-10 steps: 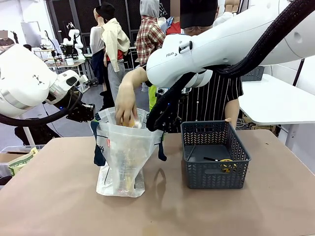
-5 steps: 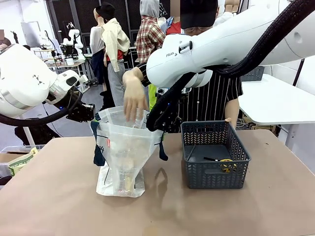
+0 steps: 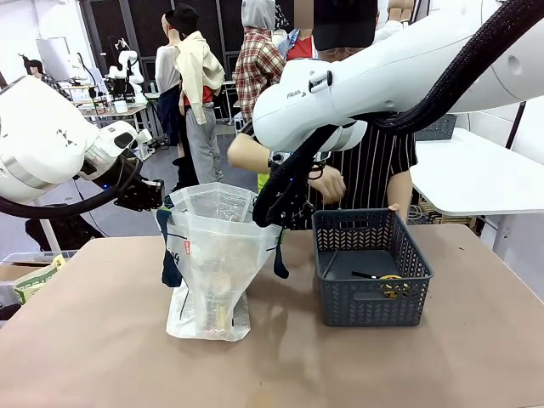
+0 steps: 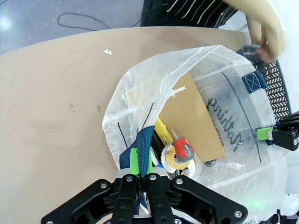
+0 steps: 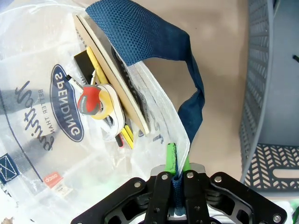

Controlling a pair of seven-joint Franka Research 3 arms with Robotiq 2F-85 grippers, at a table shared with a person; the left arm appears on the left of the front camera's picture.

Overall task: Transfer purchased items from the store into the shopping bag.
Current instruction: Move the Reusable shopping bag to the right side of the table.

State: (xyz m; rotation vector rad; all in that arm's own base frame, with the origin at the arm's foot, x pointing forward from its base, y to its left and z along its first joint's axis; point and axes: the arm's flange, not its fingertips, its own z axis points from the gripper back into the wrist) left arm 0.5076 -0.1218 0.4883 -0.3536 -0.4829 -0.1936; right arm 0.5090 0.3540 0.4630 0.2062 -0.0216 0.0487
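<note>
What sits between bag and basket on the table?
Front view: the table is bare between bag and basket. The bag's navy handle hangs over that gap, pinched by the right gripper.

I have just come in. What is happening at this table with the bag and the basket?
The two arms hold the shopping bag open on the table: the left gripper and the right gripper are each shut on one of its navy handles. Several purchased items already lie inside. The person's hand is at the far rim of the grey basket, and a round yellow item and a small dark item lie on the basket's floor.
</note>
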